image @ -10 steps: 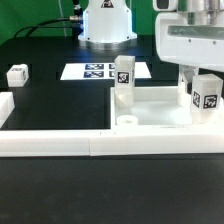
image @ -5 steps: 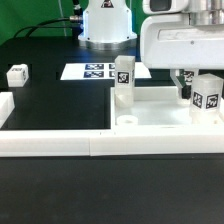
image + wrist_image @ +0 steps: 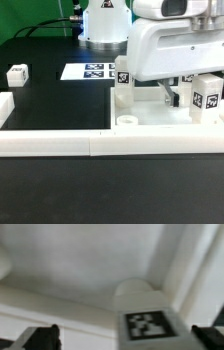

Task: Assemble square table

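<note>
gripper (image 3: 122, 336) stands spread wide, empty, its fingers (image 3: 40, 336) either side of a tagged leg (image 3: 145, 308) without touching. over the last second the arm has swept toward the exterior view's left, with the fingers at the right leg (image 3: 207, 95) and clear of the left leg (image 3: 122, 80). both stand upright on the square tabletop (image 3: 165, 120). judgement: next leg is targeted.

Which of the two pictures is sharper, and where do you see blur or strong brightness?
Exterior view: mostly sharp, tags on the marker board readable; the gripper housing close to the camera looks bright and soft. Wrist view: blurred overall, the leg tag is fuzzy, the white square table surface shows little detail.
</note>
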`<act>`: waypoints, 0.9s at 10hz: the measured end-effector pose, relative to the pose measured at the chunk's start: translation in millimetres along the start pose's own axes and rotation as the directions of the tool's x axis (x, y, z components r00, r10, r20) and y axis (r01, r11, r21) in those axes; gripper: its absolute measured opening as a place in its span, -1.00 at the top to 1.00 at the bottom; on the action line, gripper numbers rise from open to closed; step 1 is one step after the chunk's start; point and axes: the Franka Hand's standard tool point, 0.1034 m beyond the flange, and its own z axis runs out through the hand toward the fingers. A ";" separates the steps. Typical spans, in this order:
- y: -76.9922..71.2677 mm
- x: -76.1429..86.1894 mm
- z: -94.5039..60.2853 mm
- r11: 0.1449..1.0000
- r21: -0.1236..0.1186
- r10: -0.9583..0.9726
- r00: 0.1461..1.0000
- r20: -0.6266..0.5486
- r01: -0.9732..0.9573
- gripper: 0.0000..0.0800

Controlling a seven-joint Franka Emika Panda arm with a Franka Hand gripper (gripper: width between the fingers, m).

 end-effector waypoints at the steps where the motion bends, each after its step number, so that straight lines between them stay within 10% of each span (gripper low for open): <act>1: 0.4 -0.1 0.2 1.000 0.000 0.017 1.000 0.000 -0.017 -0.15; 4: 0.2 -0.3 0.6 0.980 0.001 0.198 0.980 0.001 -0.198 0.34; 9: -11.9 5.0 0.1 0.711 -0.006 0.703 0.711 0.021 -0.703 0.33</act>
